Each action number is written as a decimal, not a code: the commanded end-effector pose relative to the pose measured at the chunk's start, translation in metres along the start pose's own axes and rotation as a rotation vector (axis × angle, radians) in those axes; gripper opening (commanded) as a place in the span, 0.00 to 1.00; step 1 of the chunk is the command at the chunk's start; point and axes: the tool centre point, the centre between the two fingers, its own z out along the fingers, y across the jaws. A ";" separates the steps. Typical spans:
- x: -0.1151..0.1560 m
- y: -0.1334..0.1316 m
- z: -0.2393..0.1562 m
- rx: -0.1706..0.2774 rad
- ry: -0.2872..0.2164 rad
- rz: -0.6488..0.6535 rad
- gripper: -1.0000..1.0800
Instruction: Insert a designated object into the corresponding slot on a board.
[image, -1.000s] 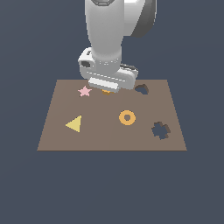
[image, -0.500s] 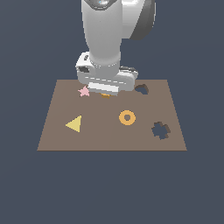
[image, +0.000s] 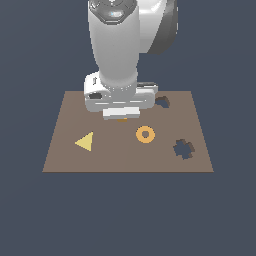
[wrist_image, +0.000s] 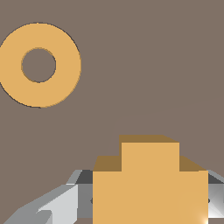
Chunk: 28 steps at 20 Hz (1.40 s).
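1. Gripping the small chunky orange notched block (wrist_image: 149, 183), the grey gripper (wrist_image: 144, 197) has a finger (wrist_image: 57, 203) on either side of it in the wrist view.
2. In the exterior view only a sliver of the block (image: 122, 119) shows beneath the white arm's hand, over the far middle of the flat brown rectangular board (image: 125, 157).
3. Its dark cross-shaped slot (image: 183, 149) lies well apart, toward the exterior view's right.
4. An orange ring (image: 145, 134) lies between block and slot.
5. A yellow triangle (image: 85, 142) lies toward the exterior view's left; a smaller dark cutout (image: 162, 102) sits near the far edge.
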 end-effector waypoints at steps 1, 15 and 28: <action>0.014 -0.001 -0.001 0.000 0.001 -0.094 0.00; 0.101 -0.043 -0.004 -0.001 0.001 -0.748 0.00; 0.141 -0.120 -0.007 0.000 0.000 -1.319 0.00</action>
